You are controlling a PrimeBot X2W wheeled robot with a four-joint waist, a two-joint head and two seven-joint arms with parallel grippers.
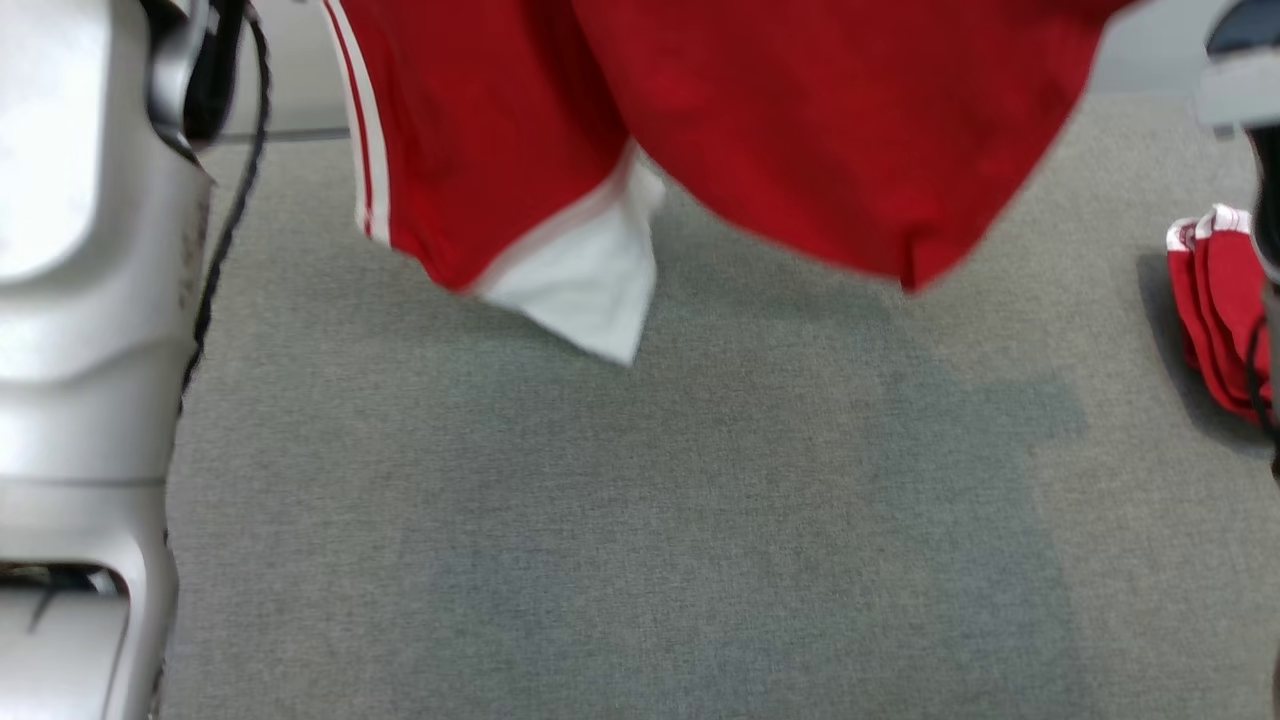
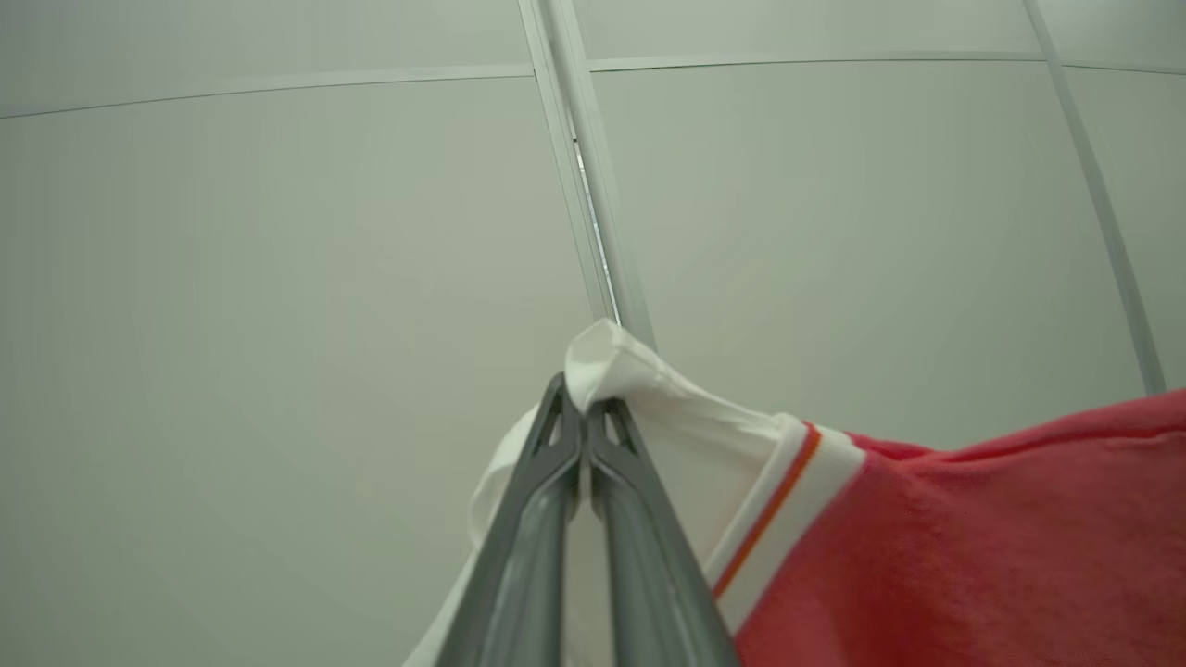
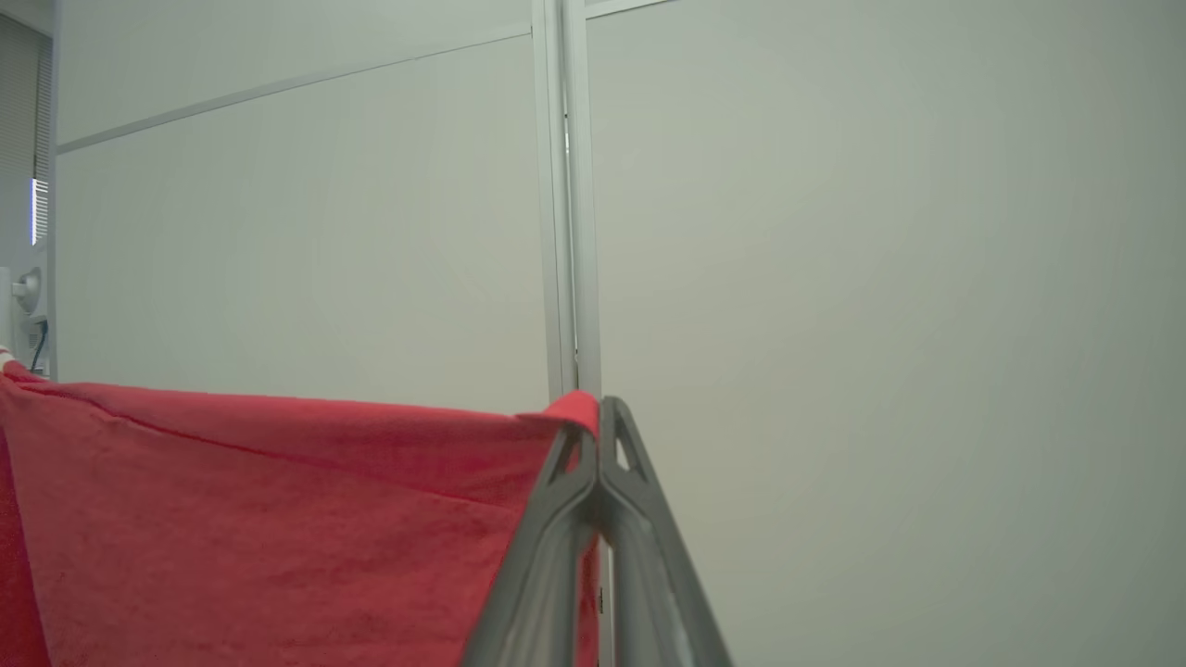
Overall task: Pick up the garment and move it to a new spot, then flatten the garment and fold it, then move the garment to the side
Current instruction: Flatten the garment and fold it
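Note:
The garment (image 1: 800, 130) is red with white trim and a white panel, and it hangs in the air above the grey carpet, its lower edges dangling across the top of the head view. In the left wrist view my left gripper (image 2: 584, 412) is shut on a white corner of the garment (image 2: 973, 547), which stretches away to the right. My right gripper (image 3: 598, 417) is shut on a red corner of the garment (image 3: 278, 519), which spreads taut to the left. Both grippers point up toward a pale wall.
Grey carpet (image 1: 640, 520) lies below the hanging cloth. A second red and white folded piece (image 1: 1220, 310) lies on the carpet at the right edge. My pale left arm (image 1: 80, 300) with a black cable fills the left side. Pale wall panels (image 3: 834, 278) stand ahead.

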